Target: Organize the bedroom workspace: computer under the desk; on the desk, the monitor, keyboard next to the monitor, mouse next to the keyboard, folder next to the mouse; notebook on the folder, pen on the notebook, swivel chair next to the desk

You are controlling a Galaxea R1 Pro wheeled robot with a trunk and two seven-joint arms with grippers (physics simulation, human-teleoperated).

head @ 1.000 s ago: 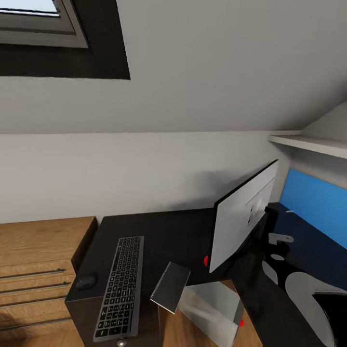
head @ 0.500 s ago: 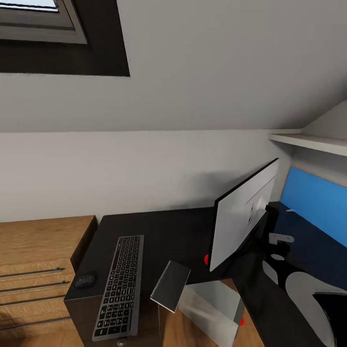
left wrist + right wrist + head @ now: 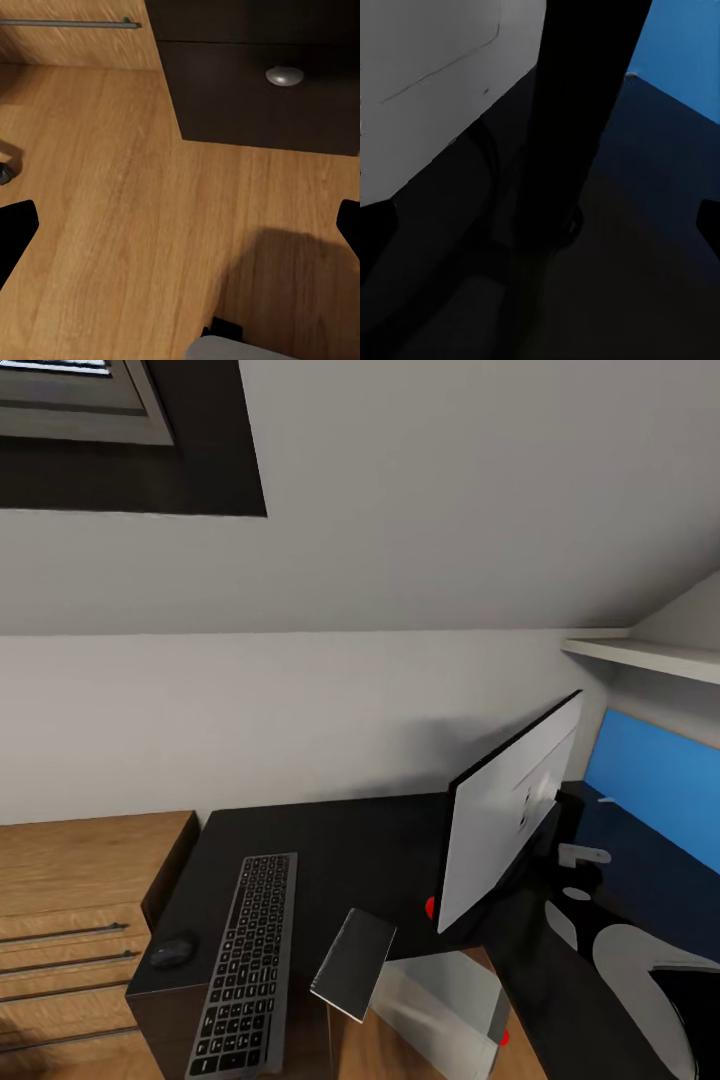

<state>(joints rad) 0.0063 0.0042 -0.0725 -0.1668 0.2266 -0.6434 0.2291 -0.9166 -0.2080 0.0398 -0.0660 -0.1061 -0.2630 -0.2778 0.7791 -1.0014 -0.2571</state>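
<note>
Head view down over the desk (image 3: 380, 840); left wrist floorward; right wrist close on desktop.

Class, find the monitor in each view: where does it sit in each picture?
Head view: monitor, right of centre, on the desk.
Right wrist view: monitor's pale back, beside its black stand.
Left wrist view: floor, drawer knob instead.
Shared landmark: blue panel, head and right wrist.

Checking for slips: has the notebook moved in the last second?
No. The notebook keeps its place beside the keyboard at the desk edge; the whole head view shifted slightly, so the camera moved.
</note>
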